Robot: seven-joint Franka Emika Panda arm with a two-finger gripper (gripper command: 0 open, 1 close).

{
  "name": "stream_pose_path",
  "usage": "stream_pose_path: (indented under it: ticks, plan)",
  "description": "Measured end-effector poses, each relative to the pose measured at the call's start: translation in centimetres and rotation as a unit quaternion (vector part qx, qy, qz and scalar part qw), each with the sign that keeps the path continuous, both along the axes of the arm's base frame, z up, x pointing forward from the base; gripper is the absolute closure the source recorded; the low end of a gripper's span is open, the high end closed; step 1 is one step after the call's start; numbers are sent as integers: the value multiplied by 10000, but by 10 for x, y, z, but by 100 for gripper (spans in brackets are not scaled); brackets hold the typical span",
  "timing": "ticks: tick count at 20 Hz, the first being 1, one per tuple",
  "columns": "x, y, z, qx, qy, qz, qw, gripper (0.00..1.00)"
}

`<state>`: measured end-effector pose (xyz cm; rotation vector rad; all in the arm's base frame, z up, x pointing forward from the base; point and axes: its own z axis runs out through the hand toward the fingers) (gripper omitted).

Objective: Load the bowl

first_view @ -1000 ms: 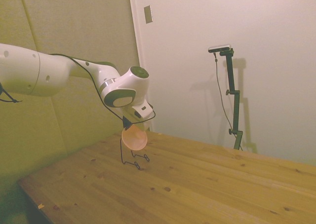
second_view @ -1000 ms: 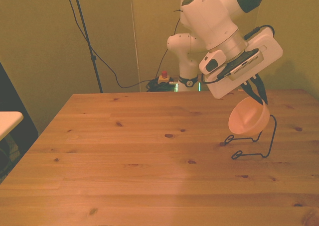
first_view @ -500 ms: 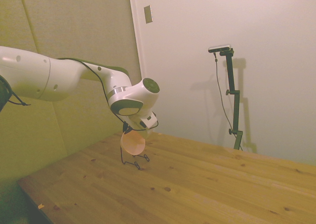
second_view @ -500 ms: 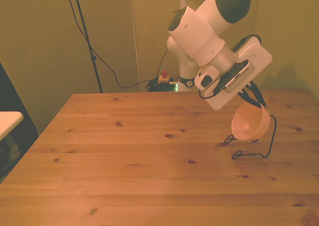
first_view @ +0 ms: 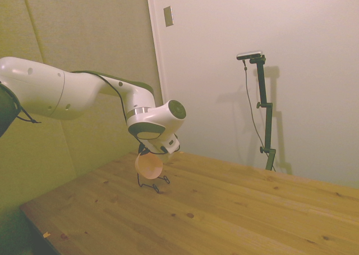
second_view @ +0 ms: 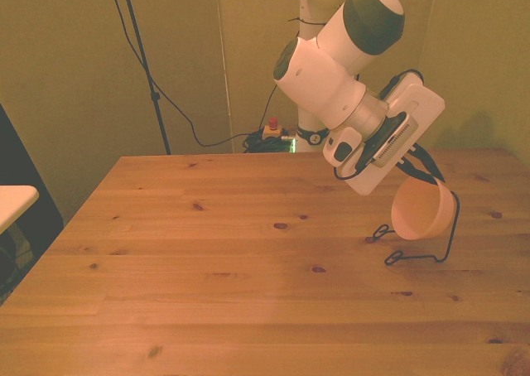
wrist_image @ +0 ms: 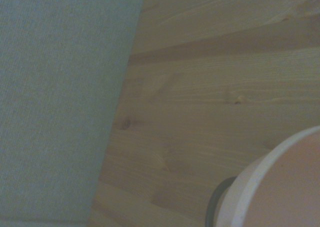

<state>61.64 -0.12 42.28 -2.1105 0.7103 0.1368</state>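
The gripper (second_view: 424, 167) is clamped on the rim of the pale pink bowl (second_view: 422, 211), carrying it tipped on edge with the open face turned toward the front view's left and slightly down. The bowl hangs directly under the wrist, low over the thin black wire rack (second_view: 418, 245), near the front view's right edge of the wooden table (second_view: 207, 260). This is the relation that matters: the rack's upright loop rises just behind the bowl on the front view's right, and the bowl's round back looks to be touching it or very nearly so, while the rack's curled feet splay out on the tabletop below. From the side view the bowl (first_view: 148, 165) sits right above those feet (first_view: 154, 184), with a sliver of gap under its lower rim, though I can't say for certain it's clear of the wire. The wrist view shows the bowl's pale rim (wrist_image: 260, 177) and a bit of the rack's dark wire over the planks. My read is that the bowl is almost seated, and the remaining move is a short settle downward and toward the upright before letting go. The risk is the light rack sliding or tipping. Nothing else crowds the spot; the rest of the table is well apart.
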Motion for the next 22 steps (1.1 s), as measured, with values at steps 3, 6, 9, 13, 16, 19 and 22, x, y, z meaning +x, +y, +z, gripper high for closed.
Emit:
stream_pose_path:
  ticks: [3,6,9,13,16,19,22]
  plan:
    - [2,1,-7,93,-24,-2,10000,100]
    - [3,1,-13,109,6,-4,9999,100]
    - [4,1,-19,107,43,-5,9999,100]
    - [5,0,-23,81,48,-47,9999,100]
    - [6,-1,-26,74,64,-64,9999,0]
    - [6,-1,-29,74,88,-69,9999,0]
    - [6,-2,-30,75,94,-71,9999,0]
